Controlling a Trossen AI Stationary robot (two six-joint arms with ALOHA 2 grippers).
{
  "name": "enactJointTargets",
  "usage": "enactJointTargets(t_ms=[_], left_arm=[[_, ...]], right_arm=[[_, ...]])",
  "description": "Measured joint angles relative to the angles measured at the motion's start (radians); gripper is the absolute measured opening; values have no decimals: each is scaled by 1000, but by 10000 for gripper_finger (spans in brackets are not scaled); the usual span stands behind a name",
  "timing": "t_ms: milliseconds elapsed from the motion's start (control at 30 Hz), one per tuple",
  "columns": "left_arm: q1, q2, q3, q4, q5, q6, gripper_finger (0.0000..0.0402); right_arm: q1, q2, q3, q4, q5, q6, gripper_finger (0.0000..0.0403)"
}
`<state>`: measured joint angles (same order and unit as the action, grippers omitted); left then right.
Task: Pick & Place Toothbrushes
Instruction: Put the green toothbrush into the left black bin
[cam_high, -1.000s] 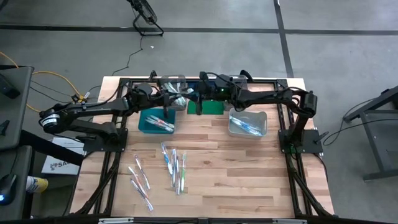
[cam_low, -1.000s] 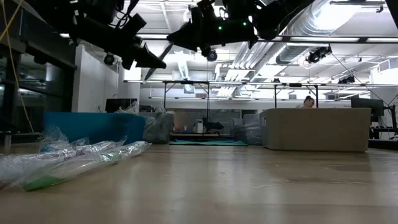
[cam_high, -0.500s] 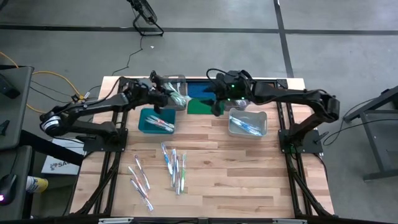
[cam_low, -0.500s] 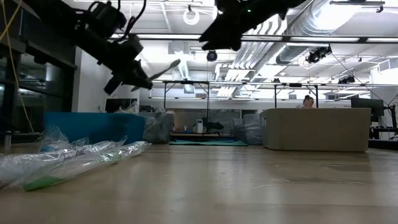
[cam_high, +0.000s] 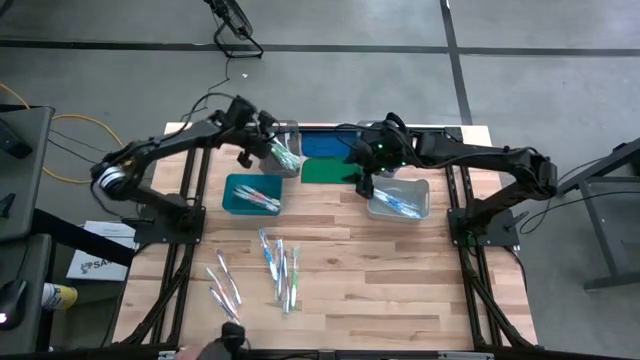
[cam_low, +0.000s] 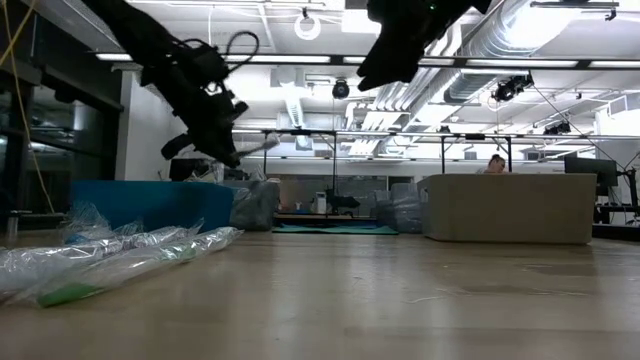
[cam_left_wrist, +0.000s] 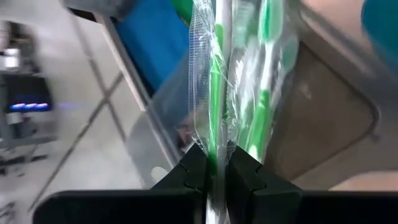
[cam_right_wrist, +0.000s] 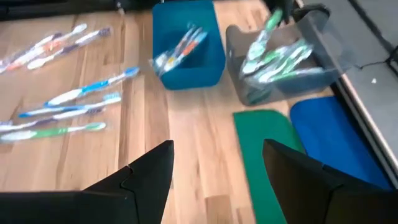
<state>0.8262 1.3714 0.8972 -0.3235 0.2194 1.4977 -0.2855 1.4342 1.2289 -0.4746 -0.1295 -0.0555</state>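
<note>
Left gripper (cam_high: 262, 141), earlier nearer centre, now over back clear bin (cam_high: 283, 150), green toothbrush (cam_left_wrist: 217, 93) clamped.

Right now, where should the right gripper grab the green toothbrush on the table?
Mid-handle of the green toothbrush, from straight above, right gripper fingers across its thin width: it lies flat at the loose group's right edge, bare table on that side.
</note>
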Motion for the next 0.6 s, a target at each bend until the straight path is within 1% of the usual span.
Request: enactJointTargets(t_ms=[167,300,433,600], left_arm=[[-2,118,141,-125,-36,95,20],[-2,198,220,-232,-60,121,20],[-1,247,242,-274,-120,160,20],[-1,305,242,-241,-163,204,20]], right_arm=[[0,0,0,-23,0,2,240],[0,0,-1,-31,-1,3,240],[0,0,-1,-38,-1,3,240],[0,0,-1,-36,0,3,240]])
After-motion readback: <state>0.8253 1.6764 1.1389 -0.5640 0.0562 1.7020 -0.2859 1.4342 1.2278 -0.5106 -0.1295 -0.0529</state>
